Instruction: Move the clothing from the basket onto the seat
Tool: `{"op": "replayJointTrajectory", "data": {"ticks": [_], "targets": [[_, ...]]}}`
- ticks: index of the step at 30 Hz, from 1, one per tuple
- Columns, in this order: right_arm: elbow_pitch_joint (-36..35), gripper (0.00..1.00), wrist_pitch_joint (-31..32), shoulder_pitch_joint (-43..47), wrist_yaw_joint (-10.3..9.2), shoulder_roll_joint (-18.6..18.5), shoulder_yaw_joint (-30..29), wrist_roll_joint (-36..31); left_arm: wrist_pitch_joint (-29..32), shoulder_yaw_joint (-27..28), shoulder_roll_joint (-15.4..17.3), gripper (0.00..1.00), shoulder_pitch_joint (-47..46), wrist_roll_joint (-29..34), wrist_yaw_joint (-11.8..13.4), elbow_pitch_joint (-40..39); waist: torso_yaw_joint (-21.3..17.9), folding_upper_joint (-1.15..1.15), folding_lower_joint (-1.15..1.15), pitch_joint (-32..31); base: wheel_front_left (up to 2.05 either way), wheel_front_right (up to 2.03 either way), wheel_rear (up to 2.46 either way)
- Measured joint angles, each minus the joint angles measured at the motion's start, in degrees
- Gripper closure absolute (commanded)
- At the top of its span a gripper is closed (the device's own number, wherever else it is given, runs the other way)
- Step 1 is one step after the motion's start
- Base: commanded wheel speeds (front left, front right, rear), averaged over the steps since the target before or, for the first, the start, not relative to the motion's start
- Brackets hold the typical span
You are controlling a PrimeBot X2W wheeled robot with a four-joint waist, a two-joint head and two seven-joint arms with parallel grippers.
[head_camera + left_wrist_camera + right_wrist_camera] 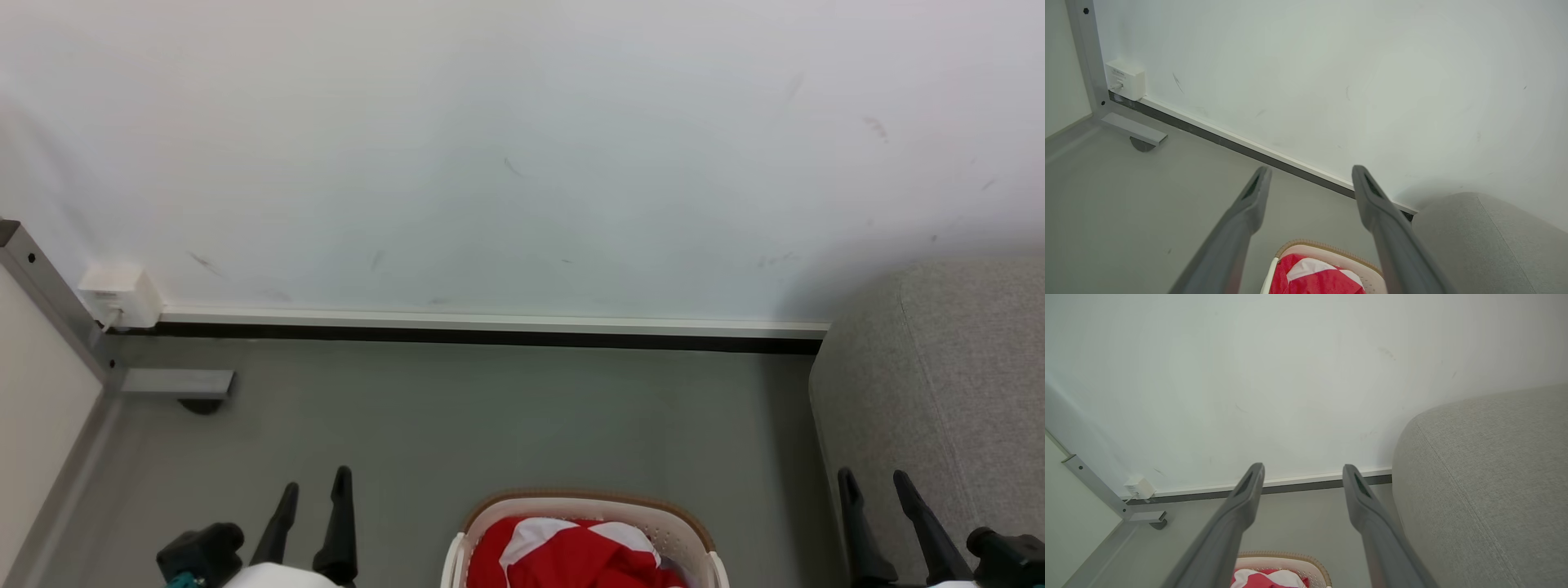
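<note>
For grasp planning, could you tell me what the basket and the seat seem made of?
The basket looks like matte white perforated plastic with a tan woven-looking rim. The seat appears upholstered in light-grey woven fabric, weave and seam visible.

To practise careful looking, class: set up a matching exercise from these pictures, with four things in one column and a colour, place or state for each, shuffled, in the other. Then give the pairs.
1. clothing
2. basket
3. seat
4. left gripper

A. light grey, at the right
B. red and white, in a heap
C. open, holding nothing
D. white with a tan rim

Pairs: 1-B, 2-D, 3-A, 4-C.
</note>
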Motion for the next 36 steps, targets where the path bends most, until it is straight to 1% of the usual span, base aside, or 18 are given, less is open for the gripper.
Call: {"op": "replayJointTrajectory", "data": {"ticks": [8, 18, 36], "targets": [[0.5, 0.0, -1.1, 0.1, 0.0, 0.1, -0.5, -3.9, -1.1, -0.7, 0.6, 0.0, 0.4, 5.3, 0.0, -0.3, 0.0, 0.0, 0.0, 0.1, 0.0, 0.0, 0.0], [1.0, 0.0, -2.5, 0.5, 0.0, 0.5, -2.4, -8.3, -2.5, -1.6, 0.9, 0.0, 0.9, 10.3, 0.0, -1.3, 0.4, 0.0, 0.0, -0.1, 0.0, 0.0, 0.0], [2.9, 0.0, -4.5, 1.2, 0.0, 1.4, -3.6, -12.4, -4.5, -2.0, 0.8, 0.0, 1.5, 17.9, -0.3, -0.7, 0.5, 0.0, 0.0, -0.3, 0.0, 0.0, 0.0]]}}
